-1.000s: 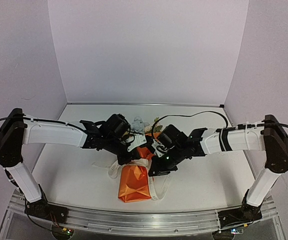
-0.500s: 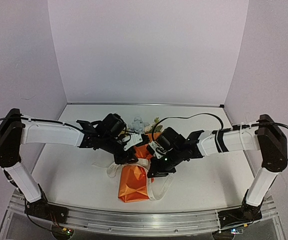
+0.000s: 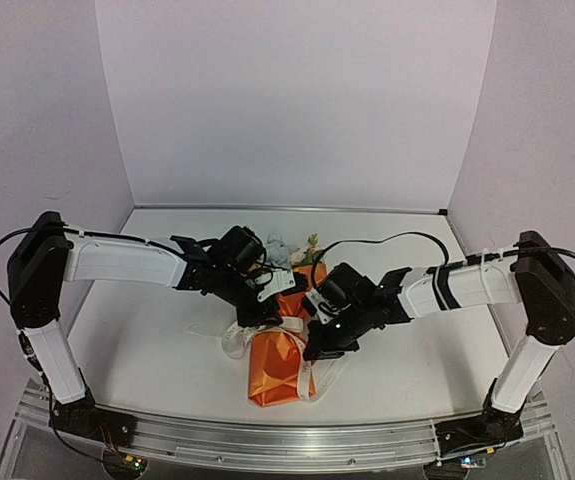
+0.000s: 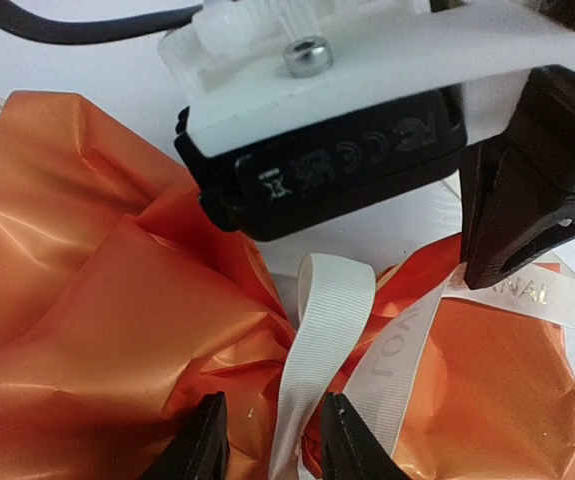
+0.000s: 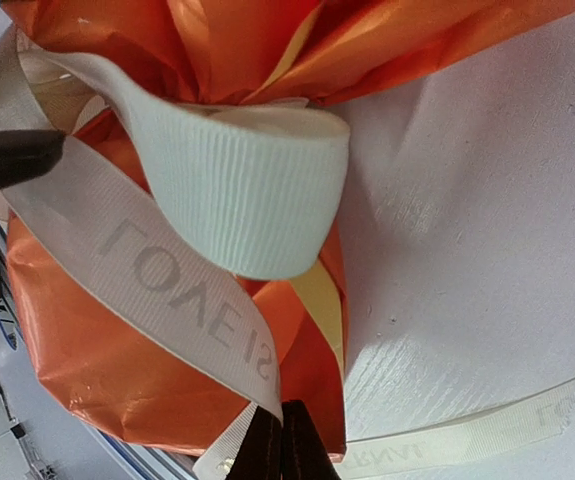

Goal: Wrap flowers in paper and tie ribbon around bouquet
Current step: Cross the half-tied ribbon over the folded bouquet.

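Note:
The bouquet (image 3: 279, 365) lies on the table as an orange paper (image 4: 97, 300) cone, with the flowers (image 3: 279, 250) poking out at its far end. The cream lettered ribbon (image 5: 237, 190) loops around its pinched middle. My left gripper (image 4: 272, 452) is open, its fingers straddling one upright ribbon (image 4: 332, 300) strand without clamping it. My right gripper (image 5: 282, 450) is shut on a lettered ribbon strand just below the pinch, over the paper's yellow inner face. In the top view the left gripper (image 3: 265, 318) and right gripper (image 3: 315, 350) sit close together on either side of the pinch.
Loose ribbon tails trail on the white table (image 3: 147, 340) to the left of the bouquet and under its near end. Purple walls close the back and sides. The metal front rail (image 3: 287, 440) runs just beyond the bouquet's near tip.
My left gripper, shut a second ago, has opened. Both grippers and the bouquet have shifted a little to the right and nearer; the right gripper has stayed shut on the ribbon.

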Motion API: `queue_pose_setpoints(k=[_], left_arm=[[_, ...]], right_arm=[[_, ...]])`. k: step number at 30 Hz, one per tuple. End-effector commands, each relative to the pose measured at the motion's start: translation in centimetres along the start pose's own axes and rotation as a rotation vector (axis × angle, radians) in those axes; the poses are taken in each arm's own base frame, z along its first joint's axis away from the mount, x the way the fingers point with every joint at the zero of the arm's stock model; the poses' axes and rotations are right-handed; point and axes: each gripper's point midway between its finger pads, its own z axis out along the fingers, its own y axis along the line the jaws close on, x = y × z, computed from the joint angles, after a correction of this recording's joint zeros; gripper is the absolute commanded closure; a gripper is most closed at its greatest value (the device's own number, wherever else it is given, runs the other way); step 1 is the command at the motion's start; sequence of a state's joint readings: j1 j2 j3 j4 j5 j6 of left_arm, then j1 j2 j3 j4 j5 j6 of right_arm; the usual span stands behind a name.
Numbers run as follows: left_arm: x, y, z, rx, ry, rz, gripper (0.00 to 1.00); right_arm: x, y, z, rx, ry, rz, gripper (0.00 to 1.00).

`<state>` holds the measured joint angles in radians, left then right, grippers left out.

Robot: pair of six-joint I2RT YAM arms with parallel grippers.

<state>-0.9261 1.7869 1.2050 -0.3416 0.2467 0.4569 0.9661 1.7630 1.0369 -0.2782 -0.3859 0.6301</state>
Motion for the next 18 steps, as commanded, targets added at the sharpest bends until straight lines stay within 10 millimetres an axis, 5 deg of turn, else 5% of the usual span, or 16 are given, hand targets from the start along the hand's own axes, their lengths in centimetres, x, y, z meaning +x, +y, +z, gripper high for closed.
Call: queue_pose_setpoints(k=[1,8,18], left_arm=[[0.0,-0.3,0.7,0.042,0.022,0.001,0.68],[-0.1,-0.6,1.6,0.064,0.027,-0.005,0.73],[-1.9,-0.9,0.7,0.072,-0.036,-0.019,0.99]], right_arm=[[-1.4,0.9,-1.6,-0.026,-0.068,-0.035,1.0],[-1.2,0.1,-1.9,0.004,-0.086,-0.046,1.0],[-1.7,0.0,-2.1,0.018,-0.108,-0.051,1.0]])
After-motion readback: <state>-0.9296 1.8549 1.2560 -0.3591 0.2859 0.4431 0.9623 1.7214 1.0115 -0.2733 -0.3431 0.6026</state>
